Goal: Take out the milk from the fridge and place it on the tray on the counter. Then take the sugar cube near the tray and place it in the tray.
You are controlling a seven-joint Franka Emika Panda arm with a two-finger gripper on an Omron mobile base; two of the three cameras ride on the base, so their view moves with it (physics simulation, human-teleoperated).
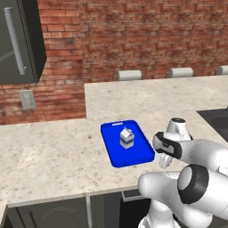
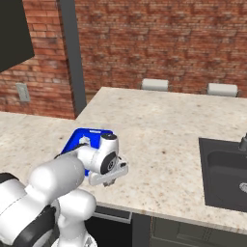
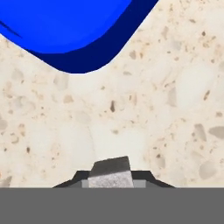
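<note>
Counter [image 1: 53,156]; tray [image 1: 113,153] holds milk [image 1: 126,137]; hand [image 3: 111,175] clamped on sugar cube [image 3: 110,172]

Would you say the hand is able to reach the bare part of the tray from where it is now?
Probably yes. The hand, shut on the sugar cube, sits just off the tray's near corner, with bare counter between them. The milk stands mid-tray, leaving the near end free.
</note>
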